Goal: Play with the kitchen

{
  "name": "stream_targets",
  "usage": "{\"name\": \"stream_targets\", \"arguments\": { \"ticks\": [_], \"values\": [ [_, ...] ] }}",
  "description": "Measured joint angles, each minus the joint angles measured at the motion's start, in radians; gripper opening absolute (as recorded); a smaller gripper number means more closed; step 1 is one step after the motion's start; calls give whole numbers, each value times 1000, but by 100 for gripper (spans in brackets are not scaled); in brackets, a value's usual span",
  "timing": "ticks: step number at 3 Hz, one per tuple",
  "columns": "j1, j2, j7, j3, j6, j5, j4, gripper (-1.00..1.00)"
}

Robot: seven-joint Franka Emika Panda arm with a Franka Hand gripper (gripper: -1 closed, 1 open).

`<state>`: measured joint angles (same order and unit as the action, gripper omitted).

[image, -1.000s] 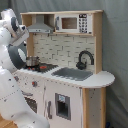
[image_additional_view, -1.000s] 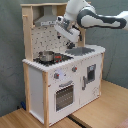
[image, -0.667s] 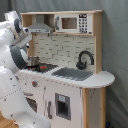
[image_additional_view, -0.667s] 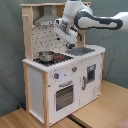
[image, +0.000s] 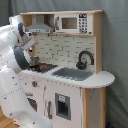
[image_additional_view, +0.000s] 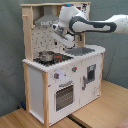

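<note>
One arm, mine, reaches over the kitchen [image_additional_view: 65, 75], which stands on a wooden table [image_additional_view: 95, 112]. My pincer [image_additional_view: 64, 41] hangs above the hob [image_additional_view: 52, 58], the small pot [image_additional_view: 46, 55] just below it; it is spread open.

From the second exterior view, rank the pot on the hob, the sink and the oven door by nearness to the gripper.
Gripper hangs over the counter, below the hood.
1. Pot: on the hob, just below and toward the second exterior view's left.
2. Sink: on the counter toward the second exterior view's right; close to the pot's rank, hard to separate.
3. Oven door: low on the front, clearly farthest.
</note>
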<state>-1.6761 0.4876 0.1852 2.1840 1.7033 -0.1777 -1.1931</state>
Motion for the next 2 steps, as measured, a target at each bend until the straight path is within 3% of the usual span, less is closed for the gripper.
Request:
{"name": "stream_targets", "arguments": {
  "ticks": [2],
  "values": [
    [-131, 57, 63, 121, -2, -1, 88, 100]
  ]
}}
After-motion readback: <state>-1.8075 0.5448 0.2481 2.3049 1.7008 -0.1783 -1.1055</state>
